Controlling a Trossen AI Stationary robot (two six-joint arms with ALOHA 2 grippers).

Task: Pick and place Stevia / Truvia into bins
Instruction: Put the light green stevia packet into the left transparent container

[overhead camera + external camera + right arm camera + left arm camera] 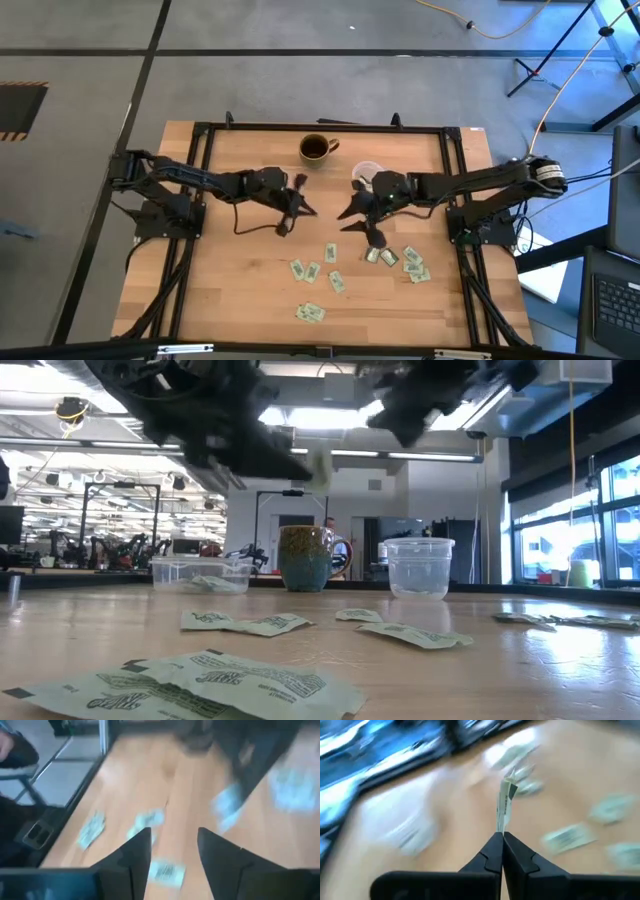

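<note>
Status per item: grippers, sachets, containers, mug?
Left gripper: shut on a sachet, raised off the table.
Right gripper: open, empty.
Loose sachets: flat on the table.
Tub: sachets inside.
Cup: upright, contents unclear.
Mug: upright.

Both arms above mid-table, left gripper (501,836) fingers pinched together, right gripper (174,851) fingers apart.

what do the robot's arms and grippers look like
Both arms are dark, nearly black, built of jointed segments, and reach in from black bases at the table's left and right edges. The right arm has a pale round band near its base, and thin dark cables run down beside each base. The left gripper has two matte black fingers tapering to narrow tips; the right gripper has broader, flat black fingers.
</note>
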